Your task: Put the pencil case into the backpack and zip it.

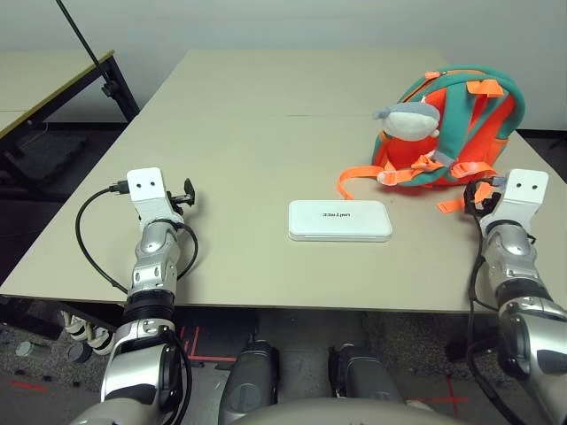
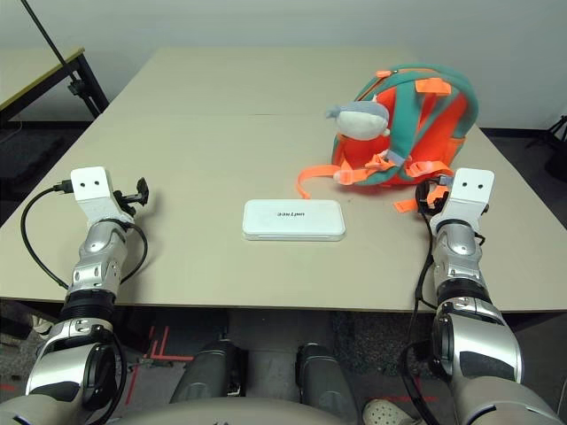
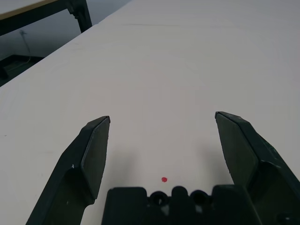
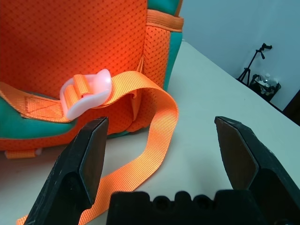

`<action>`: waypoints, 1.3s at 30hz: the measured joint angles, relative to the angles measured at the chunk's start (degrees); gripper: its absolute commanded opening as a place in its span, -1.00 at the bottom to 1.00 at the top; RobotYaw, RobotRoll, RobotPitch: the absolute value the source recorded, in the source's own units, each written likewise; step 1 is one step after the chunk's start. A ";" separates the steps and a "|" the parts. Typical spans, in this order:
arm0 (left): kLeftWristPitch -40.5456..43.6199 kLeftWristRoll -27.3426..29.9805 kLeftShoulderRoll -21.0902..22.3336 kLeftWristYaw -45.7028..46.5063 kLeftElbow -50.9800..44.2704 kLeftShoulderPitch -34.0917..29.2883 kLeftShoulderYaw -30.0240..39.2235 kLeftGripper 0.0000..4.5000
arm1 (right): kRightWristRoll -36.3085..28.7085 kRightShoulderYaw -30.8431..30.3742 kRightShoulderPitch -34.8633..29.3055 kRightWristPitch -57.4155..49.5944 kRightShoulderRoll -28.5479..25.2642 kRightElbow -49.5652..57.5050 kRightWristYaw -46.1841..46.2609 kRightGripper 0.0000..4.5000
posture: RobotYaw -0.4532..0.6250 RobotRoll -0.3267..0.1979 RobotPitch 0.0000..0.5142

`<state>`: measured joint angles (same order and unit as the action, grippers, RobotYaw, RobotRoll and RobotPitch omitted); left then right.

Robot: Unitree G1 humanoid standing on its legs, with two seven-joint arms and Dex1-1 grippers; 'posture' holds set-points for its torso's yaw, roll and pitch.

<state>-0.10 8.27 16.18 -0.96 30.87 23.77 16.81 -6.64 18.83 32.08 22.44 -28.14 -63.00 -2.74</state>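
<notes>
Here the pencil case (image 1: 340, 220) lies flat at the frame's centre on the surface (image 1: 239, 142), untouched. The backpack (image 1: 452, 124) sits at upper right, orange webbing (image 4: 140, 154) trailing toward the right gripper (image 4: 159, 154), whose fingers (image 4: 84, 159) spread wide. At lower left, the left gripper (image 3: 161, 154) is equally wide, holding nothing.

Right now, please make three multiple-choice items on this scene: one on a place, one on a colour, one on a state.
1. Where does the pencil case lie?
A. inside the backpack
B. on the table, between the two arms
C. in the left hand

2. What colour are the loose straps of the backpack?
A. orange
B. black
C. white

3. How is the right hand?
A. shut on a strap
B. shut on nothing
C. open

Answers: B, the case lies flat on the table; A, the webbing is orange; C, its fingers stand apart, holding nothing.
</notes>
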 measured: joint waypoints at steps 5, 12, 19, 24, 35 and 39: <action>2.08 1.30 0.01 -3.40 -0.75 0.89 -0.07 1.00 | -0.58 0.34 -1.96 0.21 -0.08 1.56 -0.07 0.99 | 0.22 0.25 -0.90; 12.35 5.45 1.28 -12.99 -3.83 2.02 -2.26 1.00 | -1.46 -2.31 -11.00 -2.69 -1.93 16.88 -9.80 0.99 | 0.14 0.25 -0.93; 31.32 16.82 4.55 -27.57 -8.50 5.35 -2.48 1.00 | -2.86 -6.25 -23.42 -14.23 -6.34 42.76 -23.65 0.69 | 0.02 0.25 -0.90; 43.47 25.52 6.80 -35.27 -8.62 10.20 -0.46 1.00 | -4.77 -7.50 -26.86 -23.81 -7.53 55.46 -28.76 -0.16 | 0.02 0.25 -0.92; 59.58 30.95 11.20 -59.67 2.07 20.54 -7.57 1.00 | -2.06 -12.21 -21.63 -27.53 -7.07 57.20 -31.51 -0.98 | 0.03 0.25 -0.90; 59.04 28.48 11.10 -62.58 8.04 22.58 -10.91 1.00 | -0.96 -14.03 -21.61 -27.53 -5.76 56.98 -31.53 -0.98 | -0.01 0.25 -0.88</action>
<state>58.94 36.75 27.29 -63.53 38.91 46.35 5.90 -7.60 4.81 10.47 -5.09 -33.90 -6.02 -34.27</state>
